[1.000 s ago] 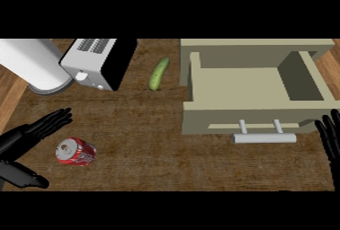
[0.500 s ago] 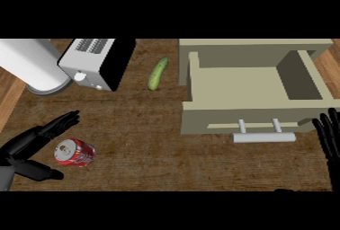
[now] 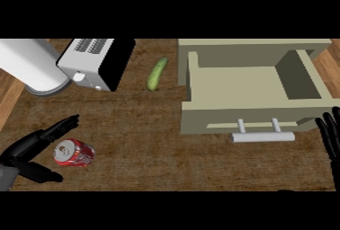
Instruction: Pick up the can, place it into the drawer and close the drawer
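The pick-up step is judged to be in hand, with nothing yet grasped. The can (image 3: 73, 152), red with a silver end, is seen standing upright on the worktop (image 3: 153, 152) at the lower left of the head view. It is well apart from the drawer (image 3: 219, 117), which stands pulled out at the upper right with its bar handle (image 3: 262, 136) facing the robot. The left hand (image 3: 26, 147) is placed around the can but is not closed on it. Its fingers (image 3: 58, 129) are stretched out straight along the can's far side and its thumb (image 3: 41, 173) is held apart on the near side, so the can lies in the gap between them; whether it is touched cannot be told. The right hand (image 3: 330, 134) is shown at the right edge, fingers up and straight, at rest near the drawer's front corner. A cucumber (image 3: 157, 74), a toaster (image 3: 96, 63) and a white cylinder (image 3: 30, 67) are set along the back of the worktop, off the line to the drawer. For the next move, the fingers and thumb would need to be curled round the can's body until it is held. Because it stands upright, it could be tipped over if pushed from 1 side only. A lift and a carry to the drawer would then be called for, with the closing push left for last.
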You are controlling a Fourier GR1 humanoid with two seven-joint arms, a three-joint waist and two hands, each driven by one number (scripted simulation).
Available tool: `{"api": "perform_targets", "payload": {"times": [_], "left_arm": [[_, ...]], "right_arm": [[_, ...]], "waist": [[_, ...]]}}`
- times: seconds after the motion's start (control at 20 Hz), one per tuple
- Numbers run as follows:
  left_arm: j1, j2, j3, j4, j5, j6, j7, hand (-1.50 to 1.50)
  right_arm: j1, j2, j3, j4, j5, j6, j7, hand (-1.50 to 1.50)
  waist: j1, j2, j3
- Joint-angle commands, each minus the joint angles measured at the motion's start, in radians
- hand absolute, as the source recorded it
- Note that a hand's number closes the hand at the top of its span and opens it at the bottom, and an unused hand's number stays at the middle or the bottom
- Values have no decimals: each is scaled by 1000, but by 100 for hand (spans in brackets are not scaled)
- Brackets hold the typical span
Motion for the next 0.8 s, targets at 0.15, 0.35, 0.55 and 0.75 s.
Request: {"api": "perform_targets", "payload": {"times": [0.15, 0.35, 0.55, 0.75], "left_arm": [[-69, 9, -75, 155, -32, -120, -234, -150], [-104, -50, -110, 199, -23, -76, -219, -150], [-130, -5, -128, 233, -23, -95, -266, -150], [-142, -37, -156, 281, -36, -43, -296, -150]], "right_arm": [[-30, -1, 0, 6, 12, -12, 16, -150], [15, 12, 18, -25, -1, 8, 14, -150], [42, 18, 14, -51, 2, 5, 22, -150], [16, -21, -44, -81, -68, 22, 63, -150]], "waist": [[-2, 3, -1], [-11, 2, 0], [-5, -1, 1], [-4, -1, 0]]}}
